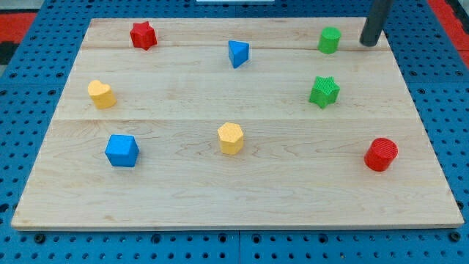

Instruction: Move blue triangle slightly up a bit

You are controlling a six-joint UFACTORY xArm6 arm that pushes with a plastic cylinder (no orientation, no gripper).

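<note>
The blue triangle (237,53) lies near the view's top, a little left of the middle of the wooden board (183,95). My tip (368,42) is at the view's top right, far to the right of the blue triangle, just right of a green cylinder (329,39). The tip touches no block.
A red star (143,34) sits at the top left. A yellow heart-like block (102,94) and a blue cube (122,150) lie at the left. A yellow hexagon (230,138) is low in the middle. A green star (323,91) and a red cylinder (381,154) lie at the right.
</note>
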